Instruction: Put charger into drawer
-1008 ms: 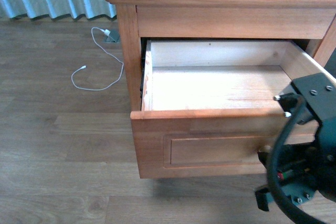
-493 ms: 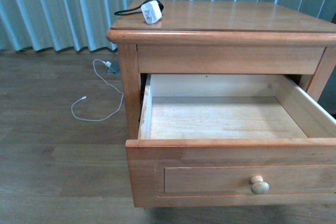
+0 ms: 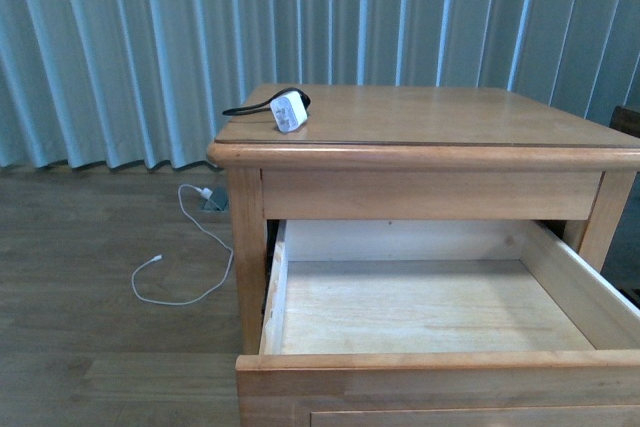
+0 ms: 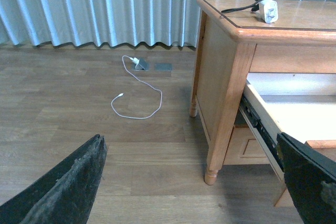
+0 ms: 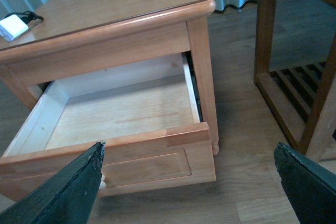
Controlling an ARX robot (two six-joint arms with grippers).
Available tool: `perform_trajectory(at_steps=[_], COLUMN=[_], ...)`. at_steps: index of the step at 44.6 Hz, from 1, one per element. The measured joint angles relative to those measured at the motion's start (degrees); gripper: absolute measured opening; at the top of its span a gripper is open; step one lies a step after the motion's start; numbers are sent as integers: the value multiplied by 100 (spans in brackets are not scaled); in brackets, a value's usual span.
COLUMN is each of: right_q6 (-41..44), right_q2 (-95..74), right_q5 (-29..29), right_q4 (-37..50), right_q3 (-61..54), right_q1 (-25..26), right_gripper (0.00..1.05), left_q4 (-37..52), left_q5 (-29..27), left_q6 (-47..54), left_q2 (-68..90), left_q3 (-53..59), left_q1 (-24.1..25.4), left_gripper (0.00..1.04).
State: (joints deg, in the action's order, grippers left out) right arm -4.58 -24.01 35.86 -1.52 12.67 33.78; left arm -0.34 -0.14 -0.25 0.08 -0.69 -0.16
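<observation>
The charger [image 3: 289, 112] sits on top of the wooden counter [image 3: 450, 112], close to its left edge, with its thin black cable [image 3: 250, 107] looped behind and beside it toward that edge. Below, the drawer [image 3: 400, 360] is pulled well out and its pale bare-wood interior holds nothing visible. The charger is therefore not yet in place.

The left pincer [image 4: 189, 139] is spread wide and holds nothing. It hangs low beside the counter's left side, above the floor. The right pincer [image 5: 189, 146] is likewise spread wide and empty, off the drawer's front.

The charger looks light, rigid and smooth-sided, so it will probably slip if pinched by a corner. The two flat opposite faces of the white cube seem the best place to grip. The cable is limp and will trail behind the cube; it could snag on the counter's edge or drape over the drawer's rim.

No brand or writing can be read on the charger, which is too small in every view.

A thin white cable [image 3: 185, 247] lies on the floor near the curtain [image 3: 120, 47].
</observation>
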Motion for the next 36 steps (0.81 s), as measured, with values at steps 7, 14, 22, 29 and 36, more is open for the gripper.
perform_trajectory(at_steps=[7, 14, 22, 29, 36], right_q6=[-85, -87, -63, 293, 400], right_q2=[39, 39, 79, 911, 1469], right_q5=[295, 306, 332, -275, -1054], right_q4=[179, 181, 293, 942, 616], right_q3=[-155, -155, -199, -719, -813], right_q1=[509, 511, 529, 96, -728], right_gripper=[96, 96, 95, 71, 47], left_q4=[0, 0, 0, 0, 0], left_q5=[11, 11, 9, 13, 11], left_q6=[0, 0, 0, 0, 0], left_q2=[0, 0, 0, 0, 0], left_q3=[0, 0, 0, 0, 0], left_q1=[0, 0, 0, 0, 0], left_gripper=[99, 99, 99, 99, 99])
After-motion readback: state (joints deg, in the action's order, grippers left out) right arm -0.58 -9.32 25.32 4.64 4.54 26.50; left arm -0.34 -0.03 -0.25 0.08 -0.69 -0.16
